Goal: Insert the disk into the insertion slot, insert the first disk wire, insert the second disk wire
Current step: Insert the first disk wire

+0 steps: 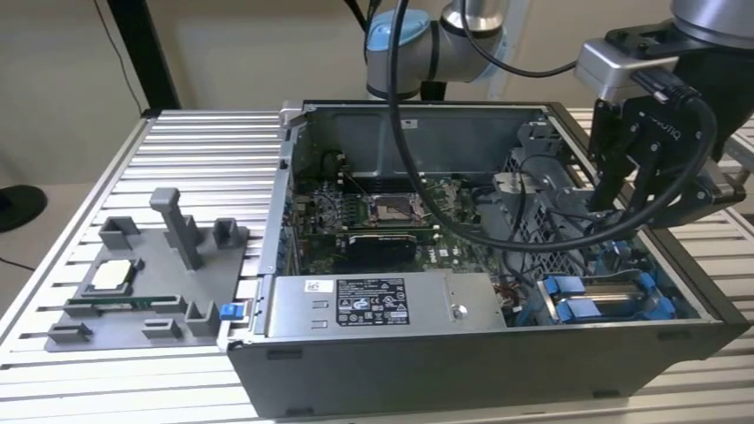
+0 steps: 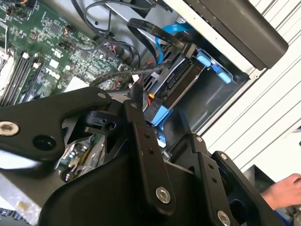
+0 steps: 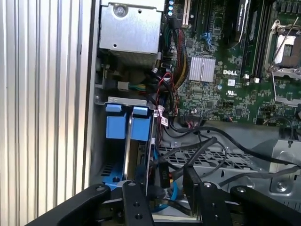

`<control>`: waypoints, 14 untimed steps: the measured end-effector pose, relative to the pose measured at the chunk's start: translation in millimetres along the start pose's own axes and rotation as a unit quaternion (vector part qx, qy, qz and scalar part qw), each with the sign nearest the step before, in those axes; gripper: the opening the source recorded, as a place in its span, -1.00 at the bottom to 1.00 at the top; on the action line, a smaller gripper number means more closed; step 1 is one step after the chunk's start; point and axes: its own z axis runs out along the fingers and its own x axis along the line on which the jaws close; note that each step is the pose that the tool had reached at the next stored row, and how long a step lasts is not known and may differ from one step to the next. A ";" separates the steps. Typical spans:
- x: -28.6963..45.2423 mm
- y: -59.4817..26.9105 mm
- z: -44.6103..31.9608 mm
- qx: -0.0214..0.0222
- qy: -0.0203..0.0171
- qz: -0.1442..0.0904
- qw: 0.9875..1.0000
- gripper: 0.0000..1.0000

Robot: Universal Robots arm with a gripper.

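Judging by how things lie, the first step looks done: the disk (image 2: 182, 81) stands on edge inside the insertion slot (image 2: 221, 101), in a corner of the open computer case (image 1: 471, 371) near the exterior view's right. Its blue carrier tabs (image 3: 141, 125) sit level with the bay's mouth. A flat blue wire (image 2: 171, 30) ends in a black plug (image 2: 187, 48) that touches the disk's end, so the first wire may be in (I cannot tell whether it is fully seated). No second wire can be made out at the disk, so that part of the job seems open.

The hand (image 3: 160, 178) hovers just above the bay. Its two black fingers (image 3: 134, 202) are spread apart and clamp nothing, though a dark cable passes loosely between them.

The disk is smooth silver metal, thin and rectangular, and its carrier is glossy bright plastic. The slot walls are dull grey sheet metal. Beside it lie a perforated grey cage (image 3: 235, 157) and a green circuit board (image 3: 225, 89) dense with small parts. A larger silver box (image 1: 460, 305) has a white sticker. The case rests on a ribbed aluminium table (image 1: 200, 150).
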 end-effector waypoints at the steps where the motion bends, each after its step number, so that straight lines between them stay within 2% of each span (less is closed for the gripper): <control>1: 0.0 0.5 0.0 0.000 0.000 0.000 1.000 1.00; 10: -0.3 2.0 -0.8 0.000 0.000 -0.003 1.000 1.00; 14: -0.4 3.7 -1.1 0.000 0.001 -0.010 1.000 1.00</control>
